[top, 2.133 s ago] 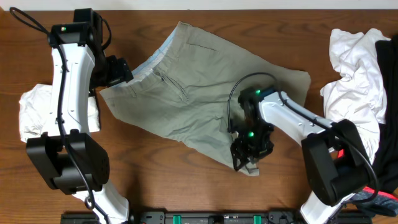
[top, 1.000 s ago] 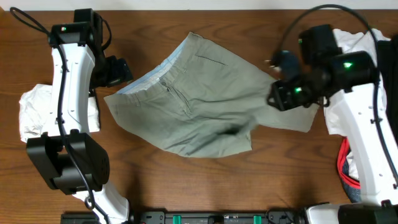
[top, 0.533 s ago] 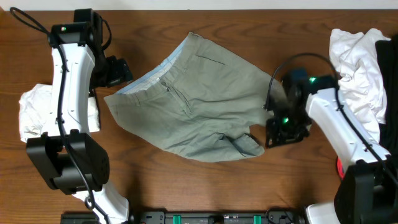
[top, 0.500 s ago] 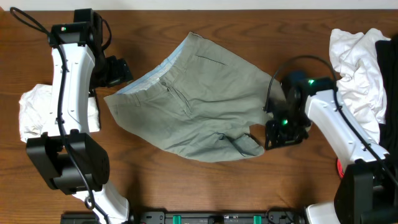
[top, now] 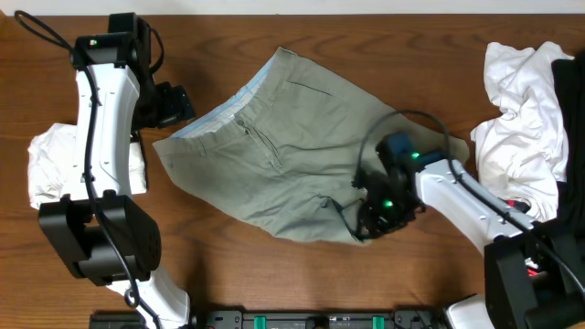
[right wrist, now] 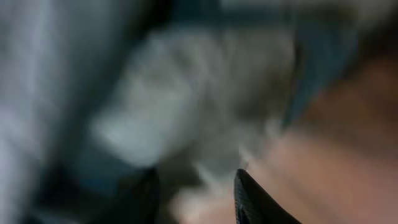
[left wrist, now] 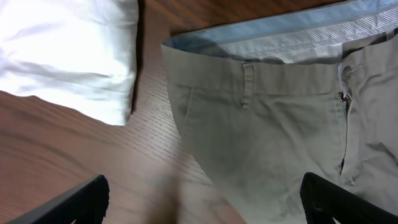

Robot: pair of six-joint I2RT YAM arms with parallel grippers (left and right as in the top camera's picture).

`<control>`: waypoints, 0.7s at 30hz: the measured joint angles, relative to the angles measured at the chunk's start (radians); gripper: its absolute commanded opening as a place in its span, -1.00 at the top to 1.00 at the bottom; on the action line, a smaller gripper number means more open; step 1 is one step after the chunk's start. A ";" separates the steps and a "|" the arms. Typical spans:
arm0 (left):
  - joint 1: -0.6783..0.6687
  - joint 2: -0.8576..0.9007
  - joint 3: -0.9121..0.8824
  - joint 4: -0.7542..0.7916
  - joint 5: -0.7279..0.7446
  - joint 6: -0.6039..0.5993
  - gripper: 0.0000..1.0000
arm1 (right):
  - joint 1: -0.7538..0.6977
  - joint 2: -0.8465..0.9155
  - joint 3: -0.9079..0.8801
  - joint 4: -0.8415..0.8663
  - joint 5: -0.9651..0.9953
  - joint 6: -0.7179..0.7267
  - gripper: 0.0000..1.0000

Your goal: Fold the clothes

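The khaki shorts (top: pixel 292 146) lie spread on the table, pale blue waistband lining toward the upper left. My left gripper (top: pixel 178 102) hovers beside the waistband corner. In the left wrist view it (left wrist: pixel 208 202) stands wide open over the shorts (left wrist: pixel 273 137) and bare wood, holding nothing. My right gripper (top: pixel 368 227) is down at the shorts' lower right hem. The right wrist view is badly blurred: the right gripper (right wrist: pixel 196 196) has its fingers a short way apart, with pale cloth just ahead of them.
A folded white cloth (top: pixel 55 169) lies at the table's left edge, close to the waistband in the left wrist view (left wrist: pixel 68 56). At the right lies a crumpled white garment (top: pixel 516 110) with a black one (top: pixel 571 82) over it.
My right gripper has swung left and down, from just right of the shorts' leg to over the lower right hem. The left arm has not moved.
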 measured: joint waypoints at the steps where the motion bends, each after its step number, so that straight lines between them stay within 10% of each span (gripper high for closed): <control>1: 0.000 0.000 0.000 0.000 0.000 0.000 -0.96 | 0.013 0.000 -0.005 0.050 0.004 0.014 0.16; 21: 0.000 0.000 0.000 -0.001 0.000 0.000 -0.96 | 0.068 0.000 -0.039 0.222 0.187 0.180 -0.07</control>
